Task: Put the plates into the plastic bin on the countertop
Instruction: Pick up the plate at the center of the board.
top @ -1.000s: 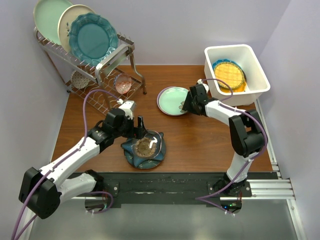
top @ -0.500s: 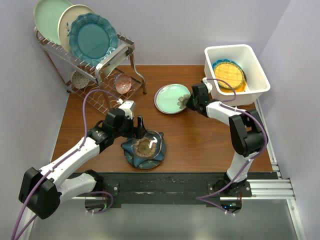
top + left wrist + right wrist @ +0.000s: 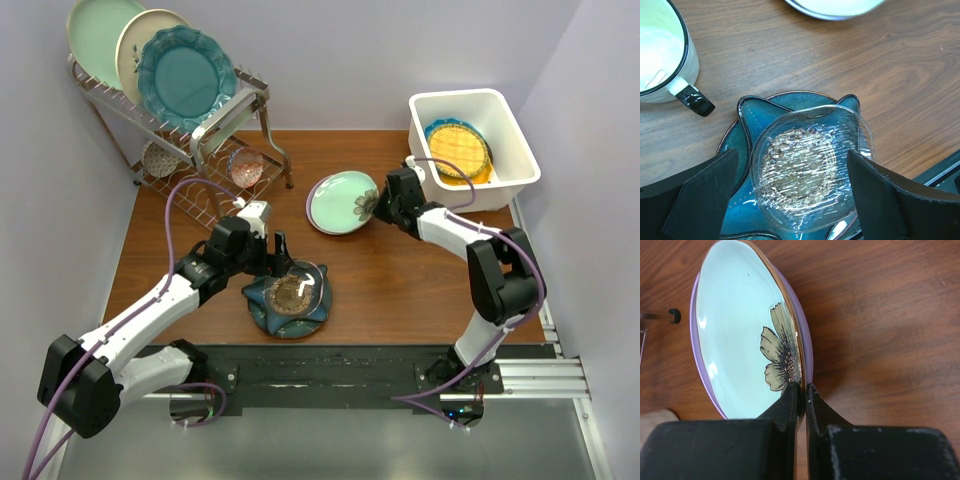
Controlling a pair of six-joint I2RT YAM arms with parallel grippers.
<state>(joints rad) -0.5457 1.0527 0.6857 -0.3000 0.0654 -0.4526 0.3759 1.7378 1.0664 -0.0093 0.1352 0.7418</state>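
Note:
A pale green plate (image 3: 338, 203) with a painted flower and a lavender plate beneath it stands tilted on the countertop (image 3: 400, 290), its right edge raised. My right gripper (image 3: 378, 206) (image 3: 802, 392) is shut on that raised rim. The white plastic bin (image 3: 522, 150) at the back right holds a yellow lattice plate (image 3: 458, 146) on top of an orange one (image 3: 472, 176). My left gripper (image 3: 285, 264) (image 3: 792, 185) hangs open over a clear glass plate (image 3: 805, 165), which lies on a dark teal plate (image 3: 752, 115). Its fingers stand on either side, apart from the glass.
A wire rack (image 3: 232, 118) at the back left holds three upright plates (image 3: 185, 78), with small dishes (image 3: 245, 166) beneath it. A white cup with a black rim (image 3: 660, 50) stands next to the teal plate. Walls close in on the left, back and right.
My right gripper has shut on the green plate's rim and raised that edge, so the plate now tilts and sits slightly further left. The left arm has not moved.

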